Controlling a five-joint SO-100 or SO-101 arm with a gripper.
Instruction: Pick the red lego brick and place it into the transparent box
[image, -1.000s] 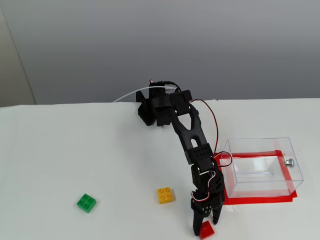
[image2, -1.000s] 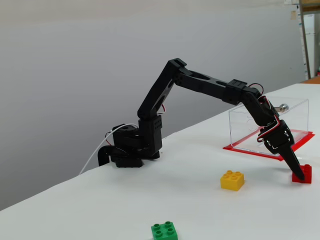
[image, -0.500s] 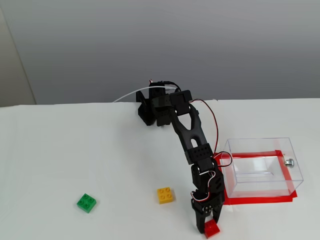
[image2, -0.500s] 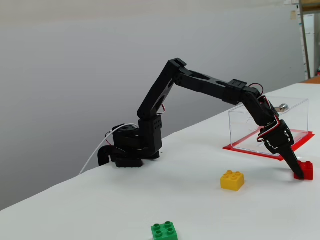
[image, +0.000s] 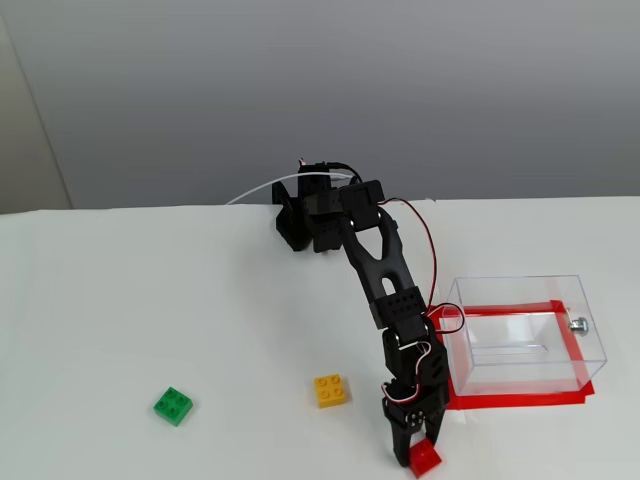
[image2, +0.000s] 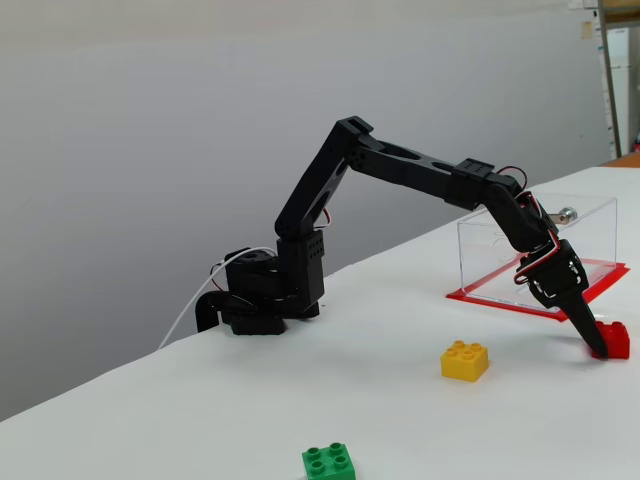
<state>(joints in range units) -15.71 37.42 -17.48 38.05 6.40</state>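
Observation:
The red lego brick (image: 427, 459) rests on the white table at the front, just left of the box's near corner; it also shows in the other fixed view (image2: 614, 340). My gripper (image: 415, 450) points down at it with the jaws partly open around the brick's left part (image2: 598, 346). The transparent box (image: 520, 300) stands empty on a red tape outline (image: 520, 400) to the right of the arm, with a small silver knob (image: 577, 323) on its right wall. In the other fixed view the box (image2: 480, 250) is behind the gripper.
A yellow brick (image: 331, 390) lies left of the gripper, also visible in the other fixed view (image2: 465, 360). A green brick (image: 173, 405) lies farther left (image2: 330, 463). The arm's base (image: 305, 215) sits at the table's back edge.

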